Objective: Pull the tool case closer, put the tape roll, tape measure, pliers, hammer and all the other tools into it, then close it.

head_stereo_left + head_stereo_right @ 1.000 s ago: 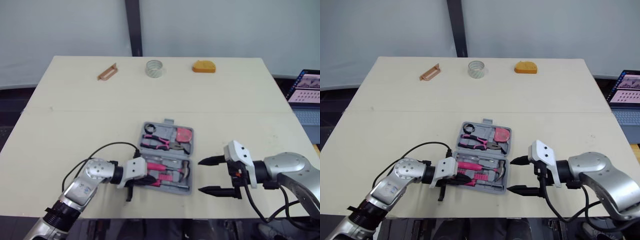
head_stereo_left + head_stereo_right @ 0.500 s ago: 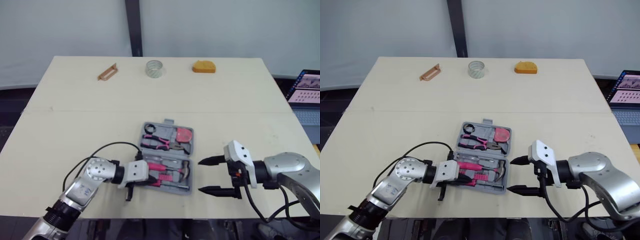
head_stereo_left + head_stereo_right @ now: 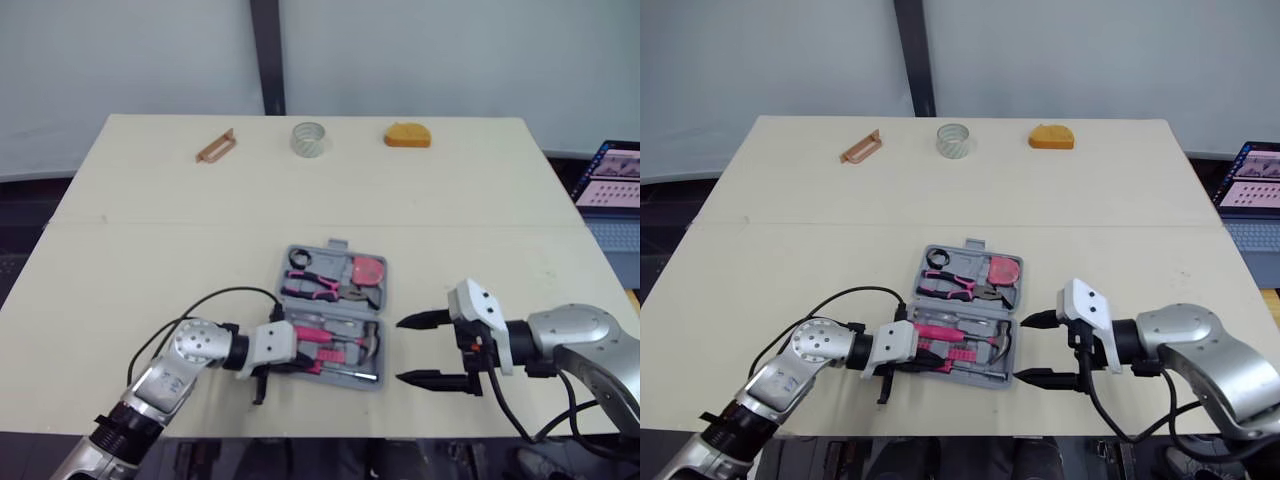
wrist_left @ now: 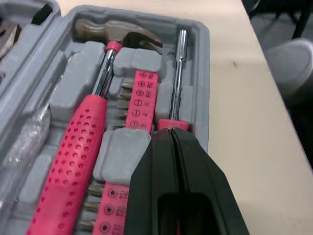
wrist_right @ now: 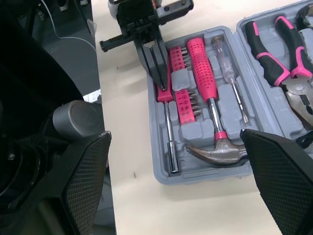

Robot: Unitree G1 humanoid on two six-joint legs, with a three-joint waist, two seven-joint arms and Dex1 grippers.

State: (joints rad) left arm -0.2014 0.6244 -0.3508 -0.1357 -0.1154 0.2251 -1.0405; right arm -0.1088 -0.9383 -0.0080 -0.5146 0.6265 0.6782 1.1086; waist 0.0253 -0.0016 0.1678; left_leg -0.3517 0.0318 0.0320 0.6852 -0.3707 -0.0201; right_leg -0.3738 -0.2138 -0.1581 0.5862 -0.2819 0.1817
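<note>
Pressing our shut, empty left claw [image 4: 171,134] on the pink-handled steel socket driver [image 4: 177,73], we seem to seat it in the open grey plastic tool case [image 4: 198,98], beside our wide-open, empty right claw [image 3: 400,350].

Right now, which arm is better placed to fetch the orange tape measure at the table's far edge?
Probably the right: the right gripper hangs open beside the tool case, nearer the tape measure. The left gripper is shut, down in the case.
</note>
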